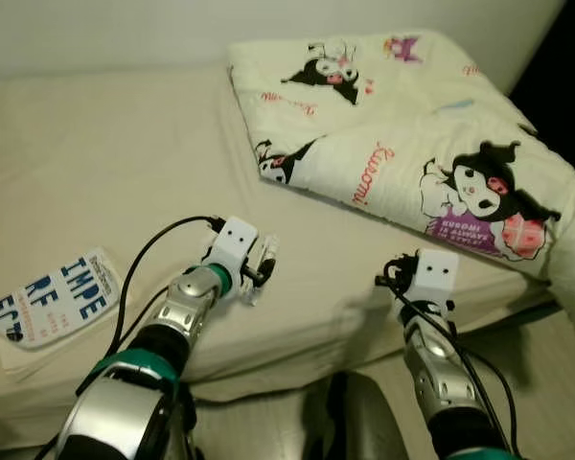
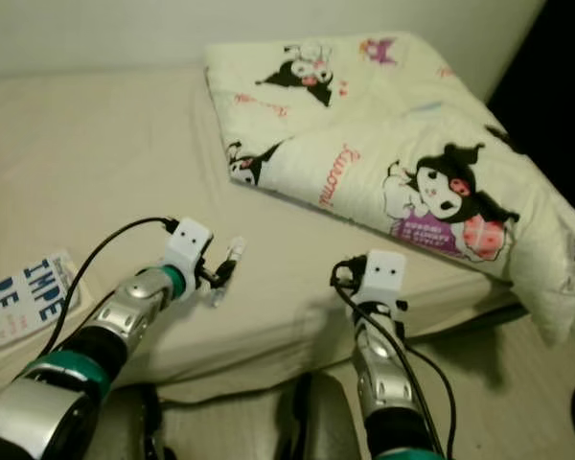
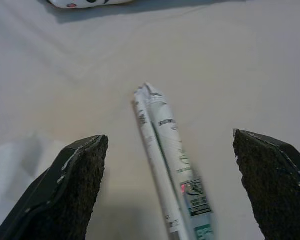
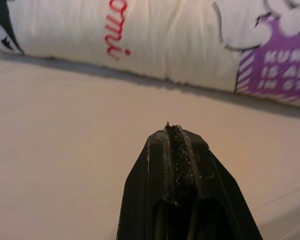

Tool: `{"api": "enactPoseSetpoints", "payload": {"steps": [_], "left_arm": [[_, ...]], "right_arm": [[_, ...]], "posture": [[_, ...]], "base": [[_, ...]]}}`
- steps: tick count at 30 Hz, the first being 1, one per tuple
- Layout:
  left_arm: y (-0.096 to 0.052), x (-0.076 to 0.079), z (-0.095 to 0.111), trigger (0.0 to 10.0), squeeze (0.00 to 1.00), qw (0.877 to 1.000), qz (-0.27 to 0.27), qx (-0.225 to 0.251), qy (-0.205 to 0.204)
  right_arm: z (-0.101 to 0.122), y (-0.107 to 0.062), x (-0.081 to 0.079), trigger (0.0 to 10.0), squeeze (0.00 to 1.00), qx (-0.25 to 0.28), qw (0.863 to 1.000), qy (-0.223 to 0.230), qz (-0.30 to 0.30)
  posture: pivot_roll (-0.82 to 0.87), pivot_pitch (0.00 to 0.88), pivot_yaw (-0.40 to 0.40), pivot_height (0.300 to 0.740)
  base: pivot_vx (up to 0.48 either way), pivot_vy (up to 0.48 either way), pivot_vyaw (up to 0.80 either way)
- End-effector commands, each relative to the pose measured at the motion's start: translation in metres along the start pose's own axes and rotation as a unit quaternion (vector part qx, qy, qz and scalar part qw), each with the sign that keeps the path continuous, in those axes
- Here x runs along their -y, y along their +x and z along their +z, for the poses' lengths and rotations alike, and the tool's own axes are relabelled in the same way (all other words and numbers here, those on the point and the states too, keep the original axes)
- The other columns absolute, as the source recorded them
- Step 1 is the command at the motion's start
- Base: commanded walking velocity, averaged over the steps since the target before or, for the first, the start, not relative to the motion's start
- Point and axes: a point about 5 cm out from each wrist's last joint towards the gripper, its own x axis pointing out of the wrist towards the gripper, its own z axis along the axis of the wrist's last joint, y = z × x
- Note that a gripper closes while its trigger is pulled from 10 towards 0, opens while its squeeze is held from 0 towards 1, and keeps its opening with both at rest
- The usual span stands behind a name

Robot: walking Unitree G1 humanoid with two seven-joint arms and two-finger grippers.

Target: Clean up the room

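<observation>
Beige bed sheet [image 1: 96, 163] fills my view; I've set the left gripper [image 3: 170, 192] with fingers wide astride the thin white printed tube [image 3: 165, 165] lying on it — ready to pinch. Right gripper [image 4: 177, 150] hovers pressed closed beside the folded cartoon-print quilt [image 1: 402, 125].

Both silver arms reach forward side by side, the left gripper [image 3: 170, 190] held low with its two black fingers [image 3: 70, 190] spread wide apart, while the right gripper [image 4: 177, 165] on the right points ahead with its fingers pressed together
</observation>
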Motion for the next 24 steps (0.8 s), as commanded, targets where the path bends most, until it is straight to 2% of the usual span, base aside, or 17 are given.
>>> {"api": "enactPoseSetpoints", "payload": {"steps": [1,2,3,7,10,13,17,23,24], "left_arm": [[0.001,0.004,-0.004,10.0,0.18,1.000,-0.005,-0.014,-0.008],[0.001,0.004,-0.004,10.0,0.18,1.000,-0.005,-0.014,-0.008],[0.002,0.006,-0.004,10.0,0.00,1.000,-0.009,-0.021,-0.012],[0.003,0.011,-0.008,10.0,0.00,0.999,-0.016,-0.032,-0.019],[0.003,0.019,-0.020,10.0,0.00,0.997,-0.028,-0.067,-0.012],[0.002,0.022,-0.025,10.0,0.00,0.996,-0.029,-0.082,-0.007],[0.001,0.023,-0.030,10.0,0.00,0.995,-0.031,-0.094,-0.016],[-0.001,0.022,-0.035,10.0,0.00,0.994,-0.026,-0.104,-0.010],[-0.002,0.020,-0.037,10.0,0.00,0.994,-0.019,-0.106,0.000]], "right_arm": [[-0.006,-0.006,0.002,10.0,0.00,-0.011,1.000,-0.001,-0.006],[-0.006,-0.006,0.002,10.0,0.00,-0.011,1.000,-0.001,-0.006],[-0.006,-0.008,0.003,10.0,0.00,-0.011,1.000,-0.001,-0.007],[-0.007,-0.012,0.003,10.0,0.00,-0.013,1.000,-0.004,-0.007],[-0.007,-0.017,0.004,10.0,0.00,-0.013,1.000,-0.007,-0.008],[-0.007,-0.019,0.005,10.0,0.00,-0.015,1.000,-0.008,-0.008],[-0.007,-0.022,0.004,10.0,0.00,-0.017,1.000,-0.009,-0.007],[-0.007,-0.024,0.003,10.0,0.00,-0.019,1.000,-0.010,-0.003],[-0.007,-0.025,0.002,10.0,0.00,-0.020,1.000,-0.011,-0.001]], "posture": [[0.02,0.198,0.083,0.571],[0.02,0.198,0.083,0.571],[0.01,0.210,0.092,0.571],[0.01,0.214,0.097,0.571],[-0.01,0.235,0.110,0.571],[-0.01,0.240,0.110,0.571],[-0.02,0.243,0.109,0.571],[-0.02,0.245,0.109,0.571],[-0.02,0.248,0.109,0.571]], "base": [[0.000,0.000,0.00],[0.000,0.000,0.00],[0.000,0.000,0.00],[0.000,0.000,0.00],[0.000,0.000,0.00],[0.000,0.000,0.00],[0.000,0.000,0.00],[0.000,0.000,0.00],[0.000,0.000,0.00]]}}
